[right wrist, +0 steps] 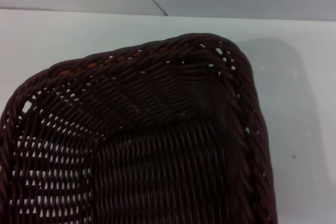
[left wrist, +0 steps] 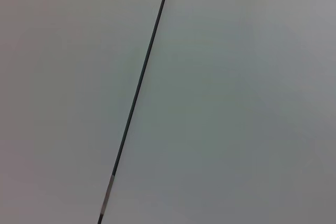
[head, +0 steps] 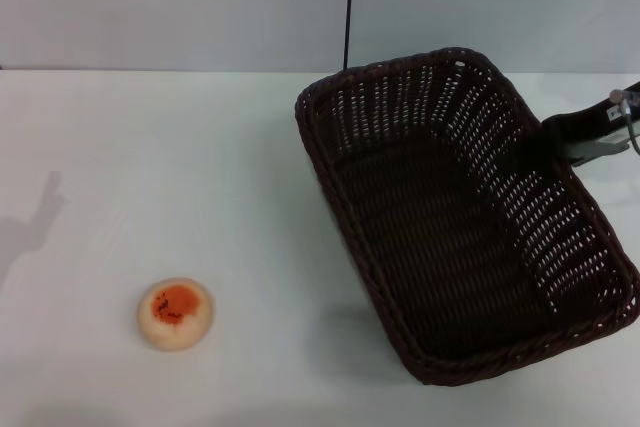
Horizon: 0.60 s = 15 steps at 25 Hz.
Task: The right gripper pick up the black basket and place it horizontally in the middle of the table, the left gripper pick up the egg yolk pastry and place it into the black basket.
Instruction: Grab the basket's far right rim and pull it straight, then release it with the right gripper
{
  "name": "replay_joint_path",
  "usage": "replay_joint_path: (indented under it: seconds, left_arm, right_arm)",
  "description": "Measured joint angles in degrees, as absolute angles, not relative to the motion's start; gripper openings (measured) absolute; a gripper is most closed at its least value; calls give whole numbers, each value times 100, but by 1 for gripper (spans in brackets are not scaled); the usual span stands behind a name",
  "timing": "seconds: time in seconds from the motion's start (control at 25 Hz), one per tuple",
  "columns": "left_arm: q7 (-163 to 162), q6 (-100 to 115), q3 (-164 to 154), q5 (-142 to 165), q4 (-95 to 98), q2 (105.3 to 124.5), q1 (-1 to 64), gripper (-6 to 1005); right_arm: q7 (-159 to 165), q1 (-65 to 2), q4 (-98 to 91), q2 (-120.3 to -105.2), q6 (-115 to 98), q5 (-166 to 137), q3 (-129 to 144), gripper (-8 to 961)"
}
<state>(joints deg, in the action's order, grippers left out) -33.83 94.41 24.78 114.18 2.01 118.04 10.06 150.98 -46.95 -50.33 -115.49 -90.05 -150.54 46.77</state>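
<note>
The black basket (head: 400, 64) is on the right half of the white table (head: 150, 147), set at a slant with one short end towards me. Its shadow lies off to the side of the near corner, and it rests on the table. My right gripper (head: 548, 147) reaches in from the right edge and is closing on the basket's right long rim. The right wrist view shows a basket corner (right wrist: 157, 48) from close above. The egg yolk pastry (head: 176, 313) lies on the table at the near left, far from the basket. My left gripper is out of view.
A grey wall with a thin dark vertical seam (head: 347, 7) stands behind the table; the left wrist view shows only this wall and seam (left wrist: 137, 93). An arm's shadow (head: 40, 212) falls on the table at the far left.
</note>
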Motion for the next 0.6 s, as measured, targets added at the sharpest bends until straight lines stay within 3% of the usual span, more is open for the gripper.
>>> replay_joint_path:
  seconds: [0.12, 0.44, 0.6]
  left_arm:
    - [-3387, 9465, 2478, 11417, 202, 11803, 1000, 793]
    - [-3390, 9475, 2486, 11416, 186, 11803, 1012, 791]
    - [-3391, 9475, 2497, 11417, 177, 11803, 1014, 790]
  right_arm:
    - [15076, -4680, -5021, -11550, -8941, -15059, 4744, 640]
    - [14947, -4668, -4861, -11549, -8786, -15078, 4781, 430]
    - [14842, -4662, -4925, -11549, -8782, -15063, 4781, 244]
